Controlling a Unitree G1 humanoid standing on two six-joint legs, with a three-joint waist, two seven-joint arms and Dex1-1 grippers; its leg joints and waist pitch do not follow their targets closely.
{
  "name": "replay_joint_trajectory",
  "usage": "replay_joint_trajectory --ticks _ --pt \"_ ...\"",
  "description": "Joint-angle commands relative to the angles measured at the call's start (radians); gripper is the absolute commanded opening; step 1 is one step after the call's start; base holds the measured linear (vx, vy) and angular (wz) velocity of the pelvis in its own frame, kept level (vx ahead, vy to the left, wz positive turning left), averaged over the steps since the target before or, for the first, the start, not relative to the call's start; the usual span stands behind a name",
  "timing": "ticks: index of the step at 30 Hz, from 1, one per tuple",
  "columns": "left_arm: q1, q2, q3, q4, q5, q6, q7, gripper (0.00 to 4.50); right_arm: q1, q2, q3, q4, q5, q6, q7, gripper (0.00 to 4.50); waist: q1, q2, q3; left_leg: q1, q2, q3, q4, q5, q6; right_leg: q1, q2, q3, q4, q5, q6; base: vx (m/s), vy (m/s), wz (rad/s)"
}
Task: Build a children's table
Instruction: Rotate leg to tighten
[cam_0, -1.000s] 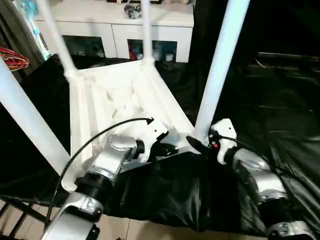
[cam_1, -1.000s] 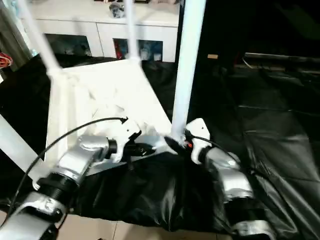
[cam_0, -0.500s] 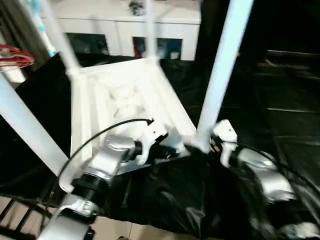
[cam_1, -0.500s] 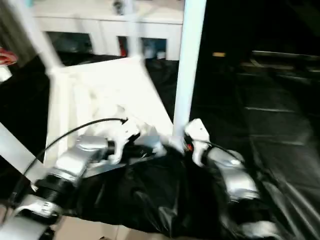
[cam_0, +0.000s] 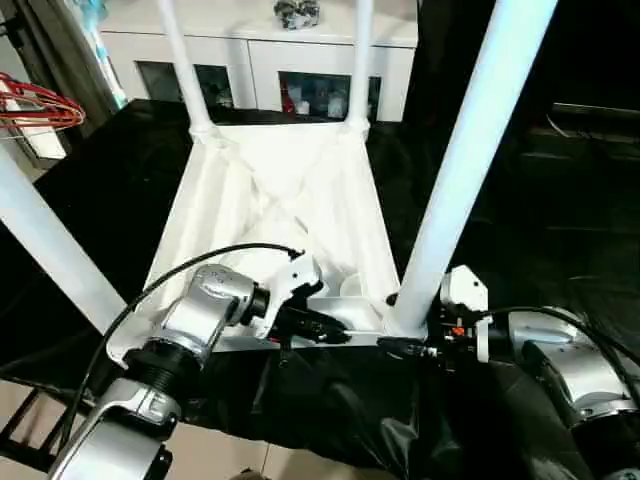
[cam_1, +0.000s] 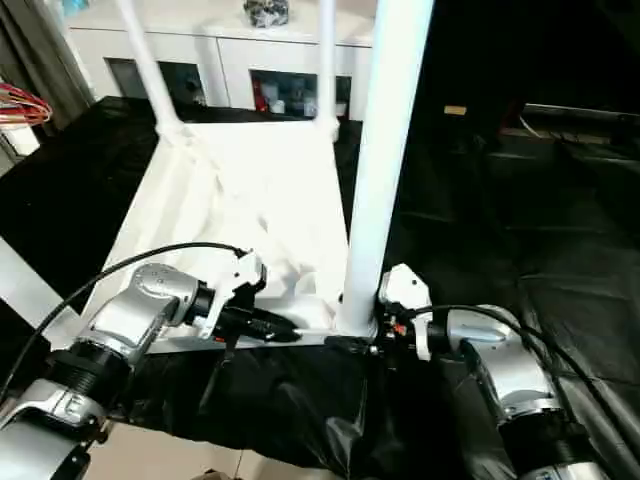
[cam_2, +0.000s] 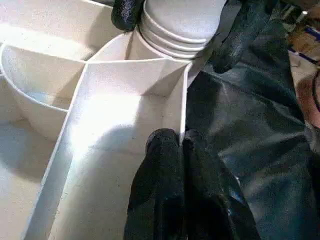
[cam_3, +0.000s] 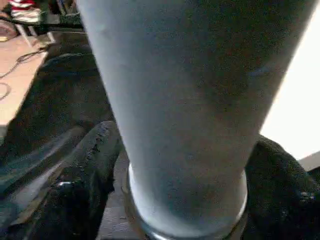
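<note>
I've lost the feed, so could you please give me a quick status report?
Left gripper shut on the tabletop near rim. Right gripper straddles the near right leg at its socket. All four legs standing. Nothing in the way.

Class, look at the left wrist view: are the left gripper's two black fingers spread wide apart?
No. The left gripper has its fingers pressed together, pinching the thin white rim of the table top.

Silver jointed forearms (cam_0: 195, 320), white wrist housings (cam_0: 462, 290), black rubbery fingers (cam_2: 165, 175), black looping cables (cam_0: 180, 275), red wrist markings.
</note>
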Motion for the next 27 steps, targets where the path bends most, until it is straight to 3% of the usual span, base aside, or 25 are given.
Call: replay_joint_trajectory --ticks 1,5,8,9,10,12,14,15,16,17,18,20,21,22,26,27 --pt "-0.045 -0.020 0.013 -0.015 -0.050 -0.026 -0.010 0.00 0.026 0.014 0.071 -0.017 0.009 0.025 0.058 3.31 -0.005 -0.006 -0.058 0.016 0.023 -0.006 -0.065 -0.214 0.064 0.046 -0.035 0.022 -0.054 -0.156 -0.266 0.000 0.000 0.00" --pt "-0.043 -0.024 0.019 -0.014 -0.050 -0.028 0.005 0.00 0.024 0.019 0.074 -0.016 0.007 0.032 0.055 2.96 -0.002 -0.005 -0.061 0.013 0.023 -0.007 -0.062 -0.182 0.075 0.048 -0.034 0.020 -0.047 -0.095 -0.280 0.000 0.000 0.00" --pt "-0.041 -0.043 0.037 -0.013 -0.041 -0.025 0.073 0.00 0.022 0.040 0.057 0.004 0.001 0.019 0.014 2.81 -0.001 -0.008 -0.059 0.013 0.022 -0.006 -0.062 -0.191 0.075 0.047 -0.036 0.020 -0.049 -0.114 -0.279 0.000 0.000 0.00" --pt "-0.040 -0.057 0.051 -0.012 -0.039 -0.019 0.117 0.00 0.020 0.058 0.043 0.020 -0.006 0.004 -0.025 2.81 -0.003 -0.013 -0.057 0.013 0.022 -0.006 -0.064 -0.211 0.068 0.047 -0.037 0.020 -0.054 -0.163 -0.268 0.000 0.000 0.00" --pt "-0.039 -0.068 0.062 -0.013 -0.038 -0.012 0.151 0.00 0.017 0.074 0.030 0.034 -0.011 -0.006 -0.062 2.78 -0.004 -0.010 -0.056 0.013 0.023 -0.007 -0.065 -0.219 0.062 0.045 -0.039 0.021 -0.055 -0.181 -0.264 0.000 0.000 0.00" --pt "-0.035 -0.099 0.087 -0.017 -0.035 0.009 0.240 0.00 -0.002 0.126 -0.003 0.084 -0.032 -0.009 -0.195 2.76 -0.011 -0.020 -0.054 0.013 0.020 -0.009 -0.068 -0.240 0.043 0.044 -0.040 0.021 -0.063 -0.253 -0.239 0.000 0.000 0.00" --pt "-0.032 -0.110 0.093 -0.019 -0.032 0.017 0.268 0.00 -0.011 0.144 -0.010 0.105 -0.044 -0.009 -0.242 2.74 -0.016 -0.017 -0.052 0.013 0.019 -0.011 -0.071 -0.251 0.034 0.041 -0.040 0.021 -0.067 -0.285 -0.229 0.000 0.000 0.00" --pt "-0.029 -0.126 0.099 -0.024 -0.029 0.028 0.302 0.00 -0.022 0.167 -0.017 0.132 -0.059 -0.022 -0.295 2.73 -0.026 -0.023 -0.051 0.008 0.016 -0.013 -0.073 -0.255 0.029 0.044 -0.041 0.020 -0.069 -0.327 -0.203 0.000 0.000 0.00" --pt "-0.029 -0.128 0.099 -0.024 -0.029 0.029 0.307 0.00 -0.023 0.170 -0.018 0.135 -0.061 -0.023 -0.301 2.73 -0.028 -0.023 -0.050 0.012 0.016 -0.012 -0.072 -0.262 0.029 0.040 -0.041 0.020 -0.073 -0.338 -0.201 0.000 0.000 0.00" --pt "-0.032 -0.166 0.110 -0.014 -0.020 0.038 0.386 0.00 -0.052 0.223 -0.032 0.193 -0.091 -0.012 -0.428 2.73 -0.034 -0.031 -0.048 0.008 0.016 -0.013 -0.072 -0.259 0.030 0.039 -0.041 0.021 -0.073 -0.353 -0.197 0.000 0.000 0.00" --pt "-0.036 -0.183 0.113 -0.002 -0.014 0.035 0.426 0.00 -0.067 0.248 -0.038 0.220 -0.100 -0.009 -0.478 2.72 -0.040 -0.026 -0.049 0.008 0.014 -0.015 -0.073 -0.257 0.025 0.040 -0.041 0.019 -0.074 -0.371 -0.190 0.000 0.000 0.00" --pt "-0.042 -0.201 0.117 0.011 -0.009 0.034 0.464 0.00 -0.084 0.277 -0.045 0.251 -0.110 -0.011 -0.536 2.72 -0.044 -0.026 -0.049 0.006 0.013 -0.016 -0.074 -0.256 0.026 0.041 -0.039 0.018 -0.076 -0.375 -0.183 0.000 0.000 0.00" --pt "-0.054 -0.228 0.118 0.028 -0.004 0.031 0.519 0.00 -0.122 0.324 -0.061 0.312 -0.127 -0.012 -0.636 2.72 -0.049 -0.023 -0.047 0.012 0.012 -0.013 -0.073 -0.280 0.023 0.031 -0.038 0.019 -0.080 -0.392 -0.183 0.000 0.000 0.00" --pt "-0.057 -0.236 0.119 0.032 -0.002 0.030 0.535 0.00 -0.134 0.338 -0.068 0.331 -0.132 -0.009 -0.662 2.72 -0.053 -0.024 -0.046 0.009 0.010 -0.014 -0.074 -0.286 0.019 0.033 -0.038 0.018 -0.082 -0.407 -0.179 0.000 0.000 0.00" --pt "-0.058 -0.256 0.107 0.019 0.001 0.022 0.533 0.00 -0.177 0.382 -0.068 0.363 -0.147 -0.045 -0.707 2.72 -0.050 -0.017 -0.050 0.011 0.012 -0.014 -0.074 -0.278 0.024 0.033 -0.037 0.020 -0.082 -0.373 -0.178 0.000 0.000 0.00" --pt "-0.057 -0.256 0.103 0.015 0.002 0.018 0.527 0.00 -0.181 0.384 -0.067 0.364 -0.149 -0.054 -0.702 3.28 -0.049 -0.018 -0.053 0.008 0.012 -0.013 -0.073 -0.259 0.030 0.037 -0.035 0.020 -0.075 -0.316 -0.191 0.000 0.000 0.00"
